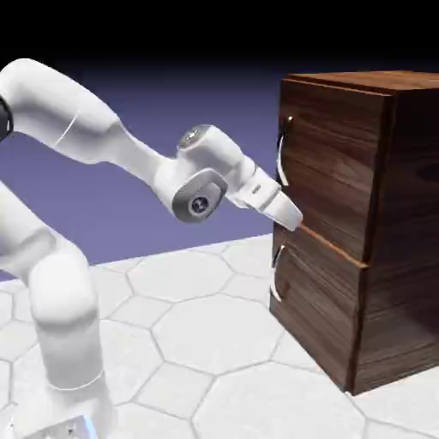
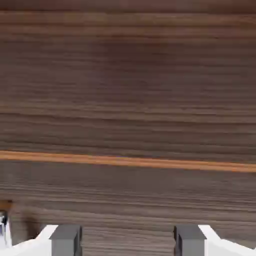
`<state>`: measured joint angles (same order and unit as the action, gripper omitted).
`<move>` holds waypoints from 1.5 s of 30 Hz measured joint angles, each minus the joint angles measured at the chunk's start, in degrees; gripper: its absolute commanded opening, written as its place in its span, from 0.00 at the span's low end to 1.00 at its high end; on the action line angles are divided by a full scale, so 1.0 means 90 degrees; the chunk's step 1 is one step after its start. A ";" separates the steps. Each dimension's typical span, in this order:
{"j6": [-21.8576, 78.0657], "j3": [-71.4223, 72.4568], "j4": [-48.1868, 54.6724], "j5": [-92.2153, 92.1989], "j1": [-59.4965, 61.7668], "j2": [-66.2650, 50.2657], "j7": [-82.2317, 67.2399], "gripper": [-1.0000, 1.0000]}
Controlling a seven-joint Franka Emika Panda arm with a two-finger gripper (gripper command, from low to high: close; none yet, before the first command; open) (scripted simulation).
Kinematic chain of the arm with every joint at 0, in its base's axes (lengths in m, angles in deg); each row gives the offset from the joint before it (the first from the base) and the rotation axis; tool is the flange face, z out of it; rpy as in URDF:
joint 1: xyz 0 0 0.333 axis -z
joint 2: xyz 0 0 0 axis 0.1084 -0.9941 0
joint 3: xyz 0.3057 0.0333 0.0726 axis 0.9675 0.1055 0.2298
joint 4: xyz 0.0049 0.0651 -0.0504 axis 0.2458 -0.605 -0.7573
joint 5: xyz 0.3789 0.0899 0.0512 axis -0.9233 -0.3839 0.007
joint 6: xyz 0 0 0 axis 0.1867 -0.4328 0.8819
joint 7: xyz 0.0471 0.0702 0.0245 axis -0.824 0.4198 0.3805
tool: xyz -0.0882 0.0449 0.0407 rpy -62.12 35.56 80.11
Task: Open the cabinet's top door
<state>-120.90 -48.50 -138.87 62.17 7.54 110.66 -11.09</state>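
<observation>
Exterior view: white arm (image 1: 60, 257) rose from 7 o'clock, bent over at 10 o'clock, reached toward 3 o'clock. Gripper (image 1: 290, 214) at frame centre, angled down toward 4 o'clock, tips just at the cabinet (image 1: 360, 223) front, near the seam between the two panels. Cabinet stood on the pale hex-tiled counter (image 1: 197, 334), filling the 3 o'clock side. Top door (image 1: 330, 163) looked shut, flush with the front, its handle (image 1: 280, 154) at the door's 9 o'clock edge, above the gripper, apart from it. Lower handle (image 1: 276, 274) below the gripper.

Hand view: filled by dark wood grain, a thin orange seam (image 2: 130, 161) running 9 to 3 o'clock. Fingertips (image 2: 65, 239) at 6 o'clock spread wide, nothing between them: gripper open, holding nothing. Sliver of silver at 8 o'clock edge, too small to tell.
</observation>
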 measured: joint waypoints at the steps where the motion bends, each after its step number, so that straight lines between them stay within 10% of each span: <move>1: 0.0006 0.0107 0.0038 -0.0277 0.0083 0.0053 0.0121 0.50; 45: 0.0267 0.4795 0.1700 -1.2461 0.3723 0.2387 0.5431 0.50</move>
<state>-118.50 -5.35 -123.57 -49.98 41.05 132.15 37.78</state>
